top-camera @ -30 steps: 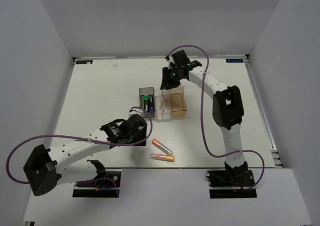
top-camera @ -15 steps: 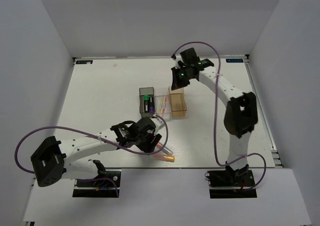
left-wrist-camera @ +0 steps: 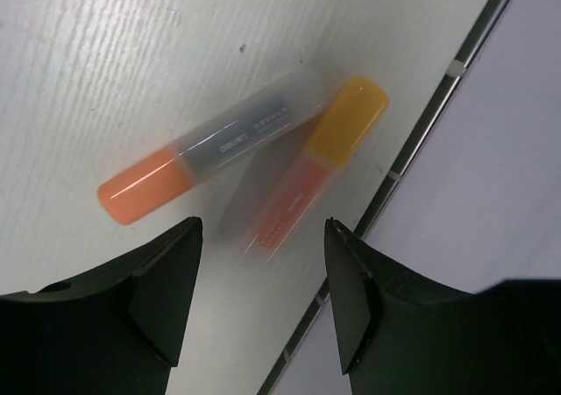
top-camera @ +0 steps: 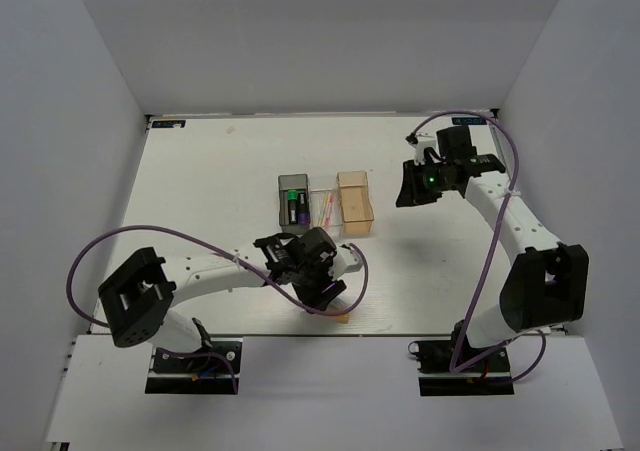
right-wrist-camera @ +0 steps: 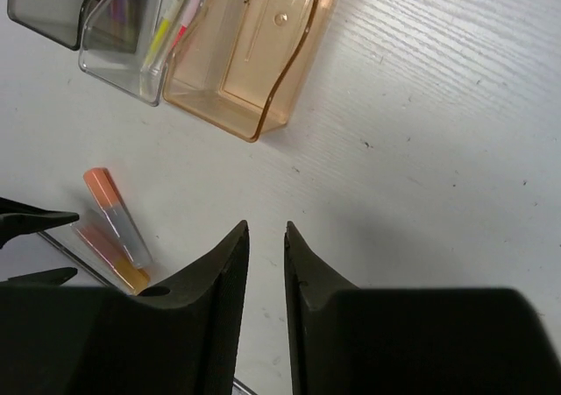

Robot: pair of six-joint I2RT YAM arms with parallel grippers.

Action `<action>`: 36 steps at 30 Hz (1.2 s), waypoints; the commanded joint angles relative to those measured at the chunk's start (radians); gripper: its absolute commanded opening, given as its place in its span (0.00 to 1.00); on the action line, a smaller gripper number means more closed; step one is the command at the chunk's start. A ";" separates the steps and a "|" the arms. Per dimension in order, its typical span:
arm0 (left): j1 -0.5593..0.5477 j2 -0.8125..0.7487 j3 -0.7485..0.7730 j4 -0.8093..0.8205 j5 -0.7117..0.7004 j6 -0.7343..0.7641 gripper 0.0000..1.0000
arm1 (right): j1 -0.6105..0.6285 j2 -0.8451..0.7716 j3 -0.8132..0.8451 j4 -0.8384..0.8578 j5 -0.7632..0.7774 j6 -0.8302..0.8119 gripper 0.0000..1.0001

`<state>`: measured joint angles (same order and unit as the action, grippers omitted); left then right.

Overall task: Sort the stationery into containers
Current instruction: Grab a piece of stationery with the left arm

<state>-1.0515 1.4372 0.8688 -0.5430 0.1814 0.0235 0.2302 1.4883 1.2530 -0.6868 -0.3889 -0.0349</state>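
Two short orange-pink tubes lie crossed near the table's front edge: one with a clear grey body, one with a yellow-orange end. My left gripper hovers open just above them, nothing between its fingers; in the top view it covers most of both, with one tube end showing. The dark grey bin holds two black markers, the clear bin holds thin pink and yellow pens, and the orange-tan bin looks empty. My right gripper hangs to the right of the bins, its jaws a narrow gap apart and empty.
The table's front edge with a dark strip runs right beside the tubes. The left arm's purple cable loops near the gripper. White walls enclose the table on three sides.
My left gripper has moved right and toward the front edge, over the two tubes. My right arm has swung from above the bins to their right.
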 commanded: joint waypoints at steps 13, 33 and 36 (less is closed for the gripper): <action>-0.025 0.164 0.050 -0.023 0.096 0.089 0.69 | -0.176 -0.166 -0.155 0.000 -0.218 0.020 0.31; -0.211 0.290 0.004 -0.018 -0.309 0.012 0.00 | -0.391 -0.221 -0.256 0.021 -0.419 0.029 0.38; -0.216 0.224 0.045 -0.060 -0.313 -0.003 0.00 | -0.407 -0.223 -0.265 0.021 -0.449 0.027 0.41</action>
<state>-1.2640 1.6455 0.9298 -0.5045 -0.0772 0.0429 -0.1608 1.2911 0.9981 -0.6788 -0.7696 -0.0063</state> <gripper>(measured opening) 0.385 0.402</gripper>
